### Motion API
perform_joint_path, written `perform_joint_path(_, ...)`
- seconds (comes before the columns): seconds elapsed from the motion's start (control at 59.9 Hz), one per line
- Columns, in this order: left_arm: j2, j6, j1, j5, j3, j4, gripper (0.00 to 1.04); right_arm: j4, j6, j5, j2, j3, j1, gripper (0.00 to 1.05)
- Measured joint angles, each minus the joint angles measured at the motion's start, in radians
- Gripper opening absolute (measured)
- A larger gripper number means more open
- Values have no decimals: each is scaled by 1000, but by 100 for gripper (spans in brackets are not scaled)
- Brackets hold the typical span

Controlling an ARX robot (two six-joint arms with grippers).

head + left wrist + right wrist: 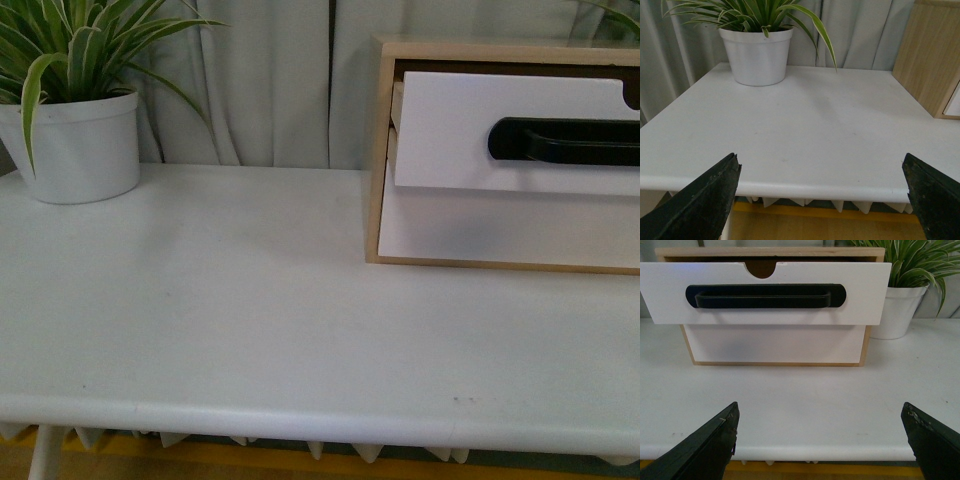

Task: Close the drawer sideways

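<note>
The drawer (470,130) has a white front, a long black bar handle (565,141) and a half-round notch in its top edge. It stands pulled out of the light-wood cabinet (380,150) at the table's right back. In the right wrist view the drawer (765,292) and its handle (765,296) face me squarely, well beyond my right gripper (822,440), which is open and empty by the table's front edge. My left gripper (822,200) is open and empty, also at the front edge. Neither arm shows in the front view.
Below the drawer is a plain white drawer front (500,230), shut. A white pot with a striped green plant (80,140) stands at the table's back left. The white table (250,300) lies between them. Grey curtains hang behind.
</note>
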Motion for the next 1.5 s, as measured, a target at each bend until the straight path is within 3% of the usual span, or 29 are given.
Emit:
perform_joint_path(1.119,0,0,0,-1,0,0,98,-26,16,21,13,8,5,95)
perform_joint_path(1.186,36,85,-43,-141,21,-65,98,-175,63,41,115,81,-15,95)
perform_joint_path(1.269,107,241,-99,-277,39,-60,98,-183,65,-18,222,128,-72,95)
perform_joint_path(1.369,194,484,-151,-283,49,76,98,-111,-40,-69,340,204,-138,95)
perform_joint_path(1.503,336,797,-204,-195,53,339,98,-90,-298,-104,451,300,-171,95)
